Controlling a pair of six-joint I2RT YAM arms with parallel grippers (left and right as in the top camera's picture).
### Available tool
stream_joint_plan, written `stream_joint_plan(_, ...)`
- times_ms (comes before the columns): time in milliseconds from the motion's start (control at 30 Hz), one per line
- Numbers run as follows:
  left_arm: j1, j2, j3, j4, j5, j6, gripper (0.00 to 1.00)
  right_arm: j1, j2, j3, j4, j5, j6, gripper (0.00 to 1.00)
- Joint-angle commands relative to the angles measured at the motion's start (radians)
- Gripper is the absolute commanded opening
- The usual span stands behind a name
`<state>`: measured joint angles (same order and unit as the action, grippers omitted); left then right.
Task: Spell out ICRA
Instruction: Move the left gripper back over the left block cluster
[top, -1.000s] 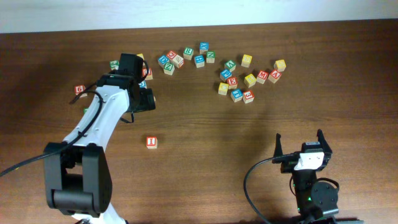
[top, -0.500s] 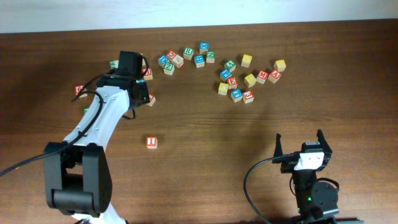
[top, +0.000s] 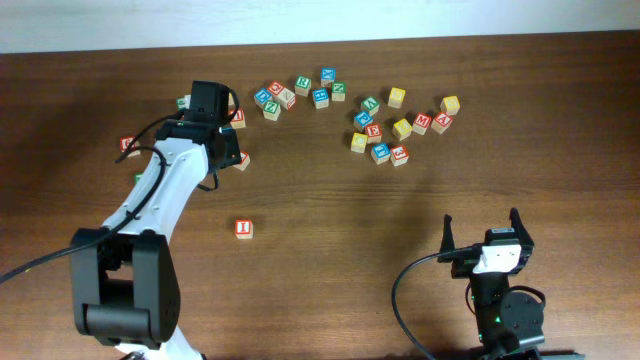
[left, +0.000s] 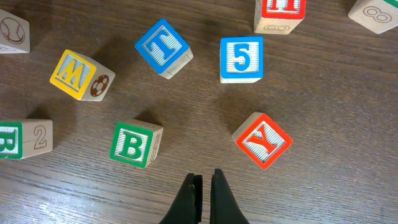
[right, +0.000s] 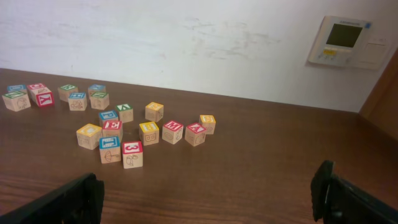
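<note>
A red-faced I block lies alone on the brown table, to the right of my left arm. The other letter blocks lie scattered along the far side and in a cluster at the far right; from above some of their letters can be read. My left gripper is shut with nothing between its fingers. It hangs over bare wood between a green B block and a red Y block. My right gripper stands open and empty at the near right edge, far from the blocks.
In the left wrist view a blue T block, a blue 5 block and a yellow W block lie beyond the fingers. A lone red block sits at the far left. A block lies beside the left wrist.
The left gripper went from open to shut on nothing and moved slightly toward the far side, uncovering a block beside it. The right arm has not moved.
</note>
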<state>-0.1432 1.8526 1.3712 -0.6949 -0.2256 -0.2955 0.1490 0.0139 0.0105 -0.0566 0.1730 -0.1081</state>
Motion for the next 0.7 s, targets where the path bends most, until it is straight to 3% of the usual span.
stream_joint_plan(0, 0.003, -0.024, -0.008, -0.001, 0.0, -0.002, 0.0, -0.006, -0.008, -0.005, -0.008, -0.005, 0.005, 0.98)
stream_joint_plan(133, 0.003, -0.024, -0.009, 0.003, -0.012, -0.002, 0.0, -0.006, -0.008, -0.005, -0.008, -0.005, 0.005, 0.98)
stream_joint_plan(300, 0.011, -0.024, -0.01, -0.002, -0.197, -0.044, 0.0, -0.006, -0.008, -0.005, -0.008, -0.005, 0.005, 0.98)
stream_joint_plan(400, 0.047, -0.024, -0.01, -0.021, -0.171, -0.114, 0.0, -0.006, -0.008, -0.005, -0.008, -0.005, 0.005, 0.98)
stream_joint_plan(667, 0.181, -0.024, -0.01, -0.053, -0.08, -0.12, 0.0, -0.006, -0.008, -0.005, -0.008, -0.005, 0.005, 0.98)
